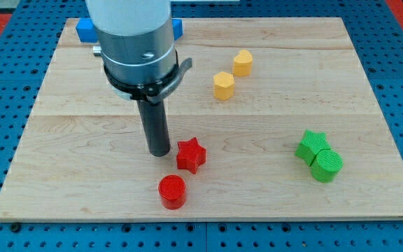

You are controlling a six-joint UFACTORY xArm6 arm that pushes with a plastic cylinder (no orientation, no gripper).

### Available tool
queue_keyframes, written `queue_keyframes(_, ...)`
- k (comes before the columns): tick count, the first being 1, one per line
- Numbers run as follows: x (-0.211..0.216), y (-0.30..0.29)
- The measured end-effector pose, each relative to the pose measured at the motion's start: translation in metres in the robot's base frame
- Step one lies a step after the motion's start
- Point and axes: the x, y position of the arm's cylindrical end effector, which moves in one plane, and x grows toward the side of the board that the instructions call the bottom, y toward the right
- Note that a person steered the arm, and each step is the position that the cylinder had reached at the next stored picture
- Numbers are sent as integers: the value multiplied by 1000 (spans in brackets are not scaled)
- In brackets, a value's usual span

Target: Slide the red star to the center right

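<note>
The red star [191,155] lies on the wooden board [82,140] a little below the middle. My tip [159,151] rests on the board just left of the star, close to it or touching it; I cannot tell which. A red cylinder [172,191] stands below the star, slightly to its left.
Two yellow blocks [223,85] [242,62] sit above and to the right of the star. A green star [311,145] and a green block [326,166] touch each other at the view's right. Blue blocks [85,29] show at the top left, partly hidden behind the arm.
</note>
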Motion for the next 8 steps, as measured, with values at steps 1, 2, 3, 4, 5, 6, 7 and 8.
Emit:
queue_keyframes(1,6,10)
queue_keyframes(2,8,9)
queue_keyframes(3,13,30)
queue_keyframes(4,16,84)
queue_keyframes(5,8,125)
queue_keyframes(6,21,113)
queue_keyframes(7,47,144)
queue_keyframes(8,41,166)
